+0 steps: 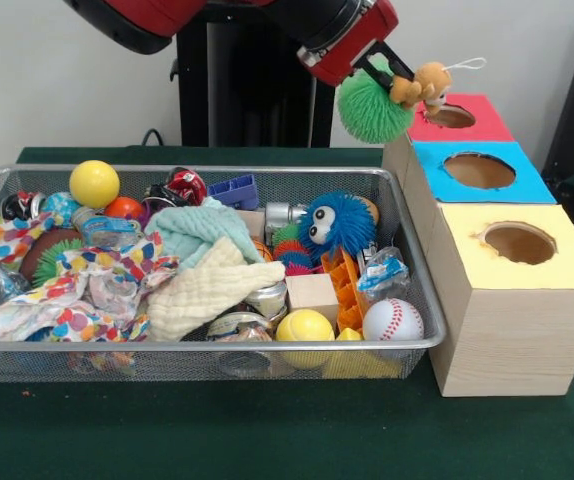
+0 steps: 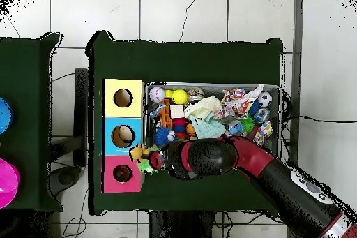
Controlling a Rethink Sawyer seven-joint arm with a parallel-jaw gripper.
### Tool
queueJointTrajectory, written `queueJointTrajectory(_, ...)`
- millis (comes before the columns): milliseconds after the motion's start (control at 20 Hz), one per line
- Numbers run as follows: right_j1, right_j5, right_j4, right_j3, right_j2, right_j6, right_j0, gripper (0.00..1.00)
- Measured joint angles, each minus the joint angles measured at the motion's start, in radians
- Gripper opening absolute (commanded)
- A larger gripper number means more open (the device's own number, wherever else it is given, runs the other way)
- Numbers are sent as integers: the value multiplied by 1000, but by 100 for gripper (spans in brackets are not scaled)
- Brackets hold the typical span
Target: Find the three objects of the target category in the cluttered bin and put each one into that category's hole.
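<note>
My gripper (image 1: 385,68) hangs above the bin's far right corner, beside the red-topped box (image 1: 489,128). It is shut on the small tan-brown plush (image 1: 422,84), and the green spiky puffball hangs with it, just left of the red box's round hole (image 1: 451,116). In the overhead view the gripper (image 2: 150,160) holds the puffball (image 2: 148,168) and the plush (image 2: 137,153) next to that hole (image 2: 123,173). The blue puffball with googly eyes (image 1: 335,222) lies in the wire mesh bin (image 1: 217,346), right of centre, and also shows in the overhead view (image 2: 164,136).
The blue-topped box's hole (image 1: 479,170) and the yellow-topped box's hole (image 1: 519,242) lie nearer the camera in the same row. The bin holds yellow balls (image 1: 94,183) (image 1: 305,327), a baseball (image 1: 393,320), cloths (image 1: 207,285) and several other toys.
</note>
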Motion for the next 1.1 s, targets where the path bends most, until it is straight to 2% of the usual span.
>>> queueJointTrajectory(300, 0, 0, -10, 0, 0, 0, 3, 0)
queueJointTrajectory(350, 0, 0, -26, 0, 0, 0, 10, 100)
queueJointTrajectory(650, -1, 0, -58, 0, 0, 0, 29, 100)
queueJointTrajectory(1100, -1, 0, -65, 0, 3, 0, 38, 100)
